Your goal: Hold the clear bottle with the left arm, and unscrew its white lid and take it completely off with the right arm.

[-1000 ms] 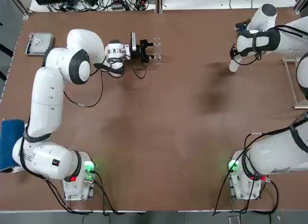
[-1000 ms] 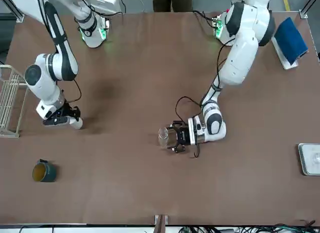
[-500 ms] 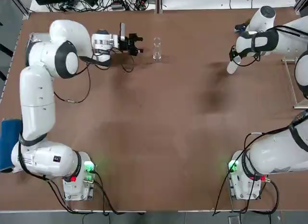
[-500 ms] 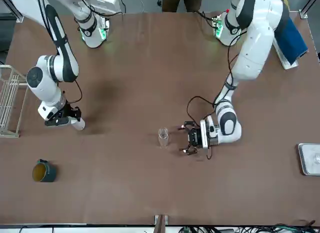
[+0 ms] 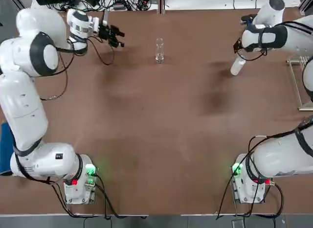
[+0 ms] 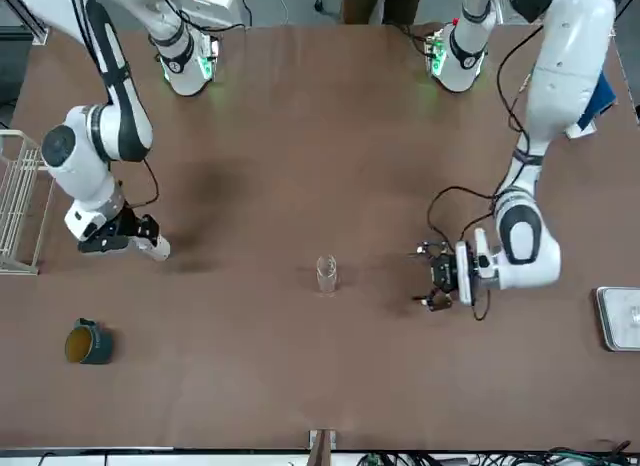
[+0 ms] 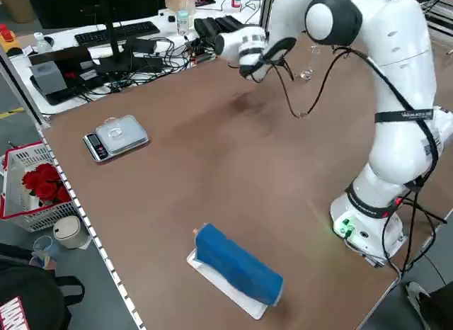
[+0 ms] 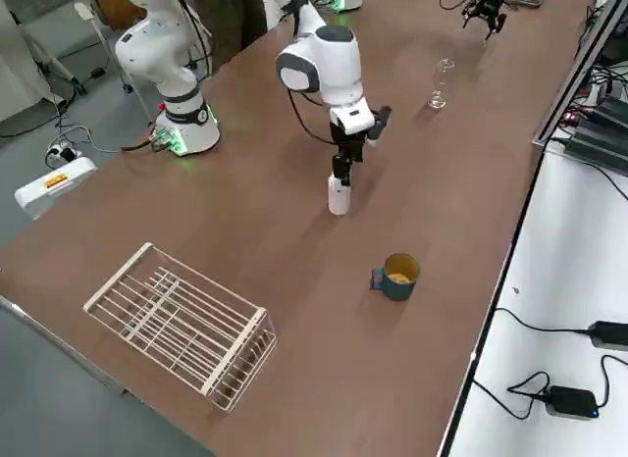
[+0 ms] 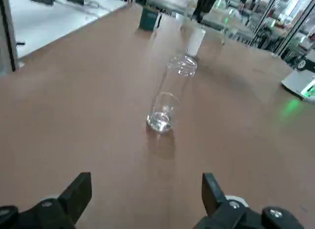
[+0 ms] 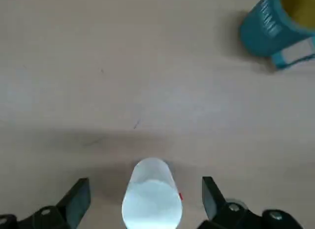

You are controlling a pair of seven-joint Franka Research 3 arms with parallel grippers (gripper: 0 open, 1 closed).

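The clear bottle point(image 5: 159, 50) point(image 6: 326, 274) point(image 8: 441, 82) stands upright and uncapped near the far middle of the table, with nothing touching it. My left gripper point(image 5: 116, 36) point(image 6: 432, 278) is well off to the bottle's left, open and empty; the left wrist view shows the bottle point(image 9: 170, 99) ahead of the spread fingers point(image 9: 78, 194). The white lid point(image 5: 237, 66) point(image 6: 155, 248) point(image 8: 338, 195) stands on the table at the far right. My right gripper point(image 5: 238, 54) point(image 8: 345, 163) point(image 10: 145, 189) hangs just above the lid point(image 10: 151, 197), open, fingers apart on either side of it.
A dark teal mug point(image 6: 88, 343) point(image 8: 397, 276) sits beyond the lid near the far edge. A wire rack point(image 6: 18, 211) point(image 8: 182, 325) lies at the right edge. A small scale point(image 6: 620, 316) point(image 7: 117, 135) and a blue roll point(image 7: 237, 266) are on the left side.
My left gripper has drawn away from the bottle toward the table's far left, leaving it standing. My right gripper has opened over the white lid, which now stands free.
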